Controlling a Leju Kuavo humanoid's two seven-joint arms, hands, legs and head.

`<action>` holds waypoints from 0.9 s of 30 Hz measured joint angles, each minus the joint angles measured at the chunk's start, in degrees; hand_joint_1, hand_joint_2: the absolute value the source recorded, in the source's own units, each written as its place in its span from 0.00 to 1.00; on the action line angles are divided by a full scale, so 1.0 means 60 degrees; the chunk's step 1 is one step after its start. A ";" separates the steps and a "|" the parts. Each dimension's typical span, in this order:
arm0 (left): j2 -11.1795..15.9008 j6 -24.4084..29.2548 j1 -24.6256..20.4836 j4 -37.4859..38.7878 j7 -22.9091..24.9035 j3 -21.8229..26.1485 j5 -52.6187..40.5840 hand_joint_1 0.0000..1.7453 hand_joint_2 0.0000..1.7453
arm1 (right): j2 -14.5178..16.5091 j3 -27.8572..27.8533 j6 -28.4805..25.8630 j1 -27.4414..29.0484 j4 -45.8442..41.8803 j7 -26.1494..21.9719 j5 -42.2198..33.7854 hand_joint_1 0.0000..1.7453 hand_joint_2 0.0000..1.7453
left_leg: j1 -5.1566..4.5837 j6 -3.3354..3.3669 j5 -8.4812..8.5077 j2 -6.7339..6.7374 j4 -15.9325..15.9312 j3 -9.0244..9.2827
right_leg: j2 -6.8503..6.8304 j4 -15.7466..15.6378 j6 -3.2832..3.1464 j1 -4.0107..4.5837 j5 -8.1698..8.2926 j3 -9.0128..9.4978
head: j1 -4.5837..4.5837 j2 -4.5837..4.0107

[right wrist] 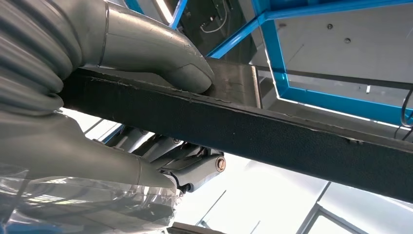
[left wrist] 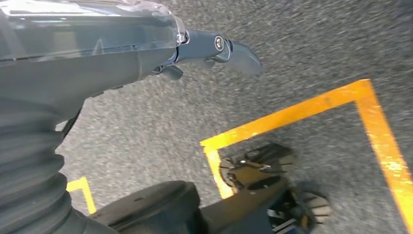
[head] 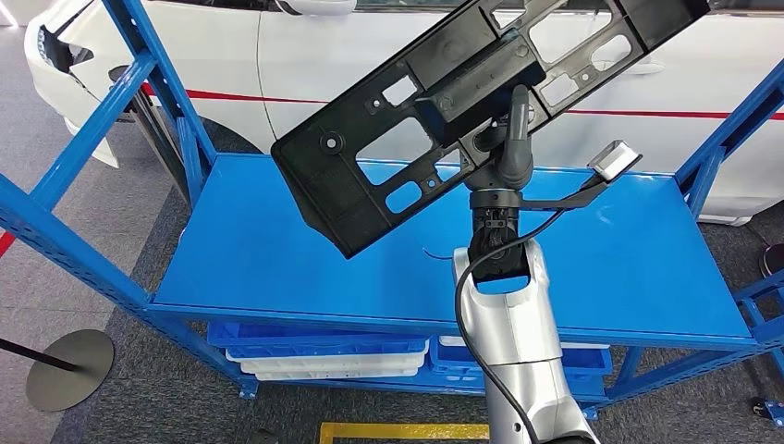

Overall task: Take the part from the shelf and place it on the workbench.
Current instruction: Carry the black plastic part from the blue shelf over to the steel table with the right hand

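The part (head: 444,102) is a long black plastic panel with several cut-outs. It hangs tilted in the air above the blue shelf top (head: 277,250), clear of its surface. My right hand (head: 507,148) grips it from below near its middle. In the right wrist view the grey thumb (right wrist: 165,53) presses on one face of the part's edge (right wrist: 272,126) and the darker fingers (right wrist: 195,168) sit on the other face. My left hand (left wrist: 97,53) hangs over the grey floor, holding nothing, with a dark finger (left wrist: 238,52) stretched out.
Blue uprights (head: 83,139) frame the shelf on both sides. Blue and white bins (head: 324,356) sit on the level below. A white car (head: 277,55) stands behind the shelf. Yellow tape (left wrist: 292,114) marks the floor, and a round stand base (head: 65,365) lies at the left.
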 joint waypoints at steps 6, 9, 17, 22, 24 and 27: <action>0.0001 -0.0051 -0.0021 0.0000 0.0246 0.0000 -0.0157 0.00 1.00 | 0.0016 0.0035 0.0008 0.0007 -0.0005 -0.0053 0.0046 1.00 1.00 | -0.0011 0.0048 0.0034 -0.0008 0.0081 -0.0076 | -0.0003 -0.0015 0.0077 -0.0020 0.0070 -0.0024 | 0.0000 -0.0001; -0.0011 -0.0055 -0.0044 0.0000 0.0316 -0.0001 -0.0230 0.00 1.00 | 0.0036 0.0036 0.0011 0.0001 -0.0034 -0.0074 0.0069 1.00 1.00 | 0.0086 0.0193 0.0212 0.0046 -0.0064 -0.0074 | -0.0006 0.0367 0.0134 0.0005 -0.0243 -0.0200 | 0.0001 0.0000; -0.0010 -0.0091 0.0057 0.0001 0.0519 0.0000 -0.0336 0.00 1.00 | 0.0036 0.0036 -0.0060 0.0078 -0.0046 -0.0245 0.0350 1.00 1.00 | 0.0095 0.0172 0.0253 0.0051 0.0152 -0.0343 | -0.0061 0.1450 0.0099 -0.0017 -0.0343 -0.0603 | 0.0000 -0.0001; -0.0014 -0.0129 0.0051 0.0004 0.0531 -0.0001 -0.0392 0.00 1.00 | 0.0046 0.0036 -0.0076 0.0078 -0.0056 -0.0418 0.0608 1.00 1.00 | 0.0077 -0.0122 0.0303 0.0025 0.0275 -0.0567 | -0.0066 0.0284 -0.0134 0.0062 -0.0014 -0.0209 | 0.0001 -0.0001; -0.0014 -0.0157 0.0051 0.0004 0.0536 -0.0003 -0.0419 0.00 1.00 | 0.0054 0.0036 -0.0075 0.0079 -0.0056 -0.0484 0.0703 1.00 1.00 | 0.0088 -0.0235 0.0054 0.0028 0.0503 -0.0698 | -0.0101 0.0176 -0.0268 0.0013 0.0074 -0.0257 | 0.0000 -0.0001; -0.0012 -0.0202 0.0043 0.0004 0.0557 -0.0004 -0.0472 0.00 1.00 | 0.0059 0.0035 -0.0064 0.0096 -0.0053 -0.0592 0.0850 1.00 1.00 | 0.0142 -0.0351 -0.0962 0.0028 0.2045 -0.1268 | -0.0136 0.0141 -0.0395 0.0002 0.0247 -0.0437 | 0.0000 -0.0001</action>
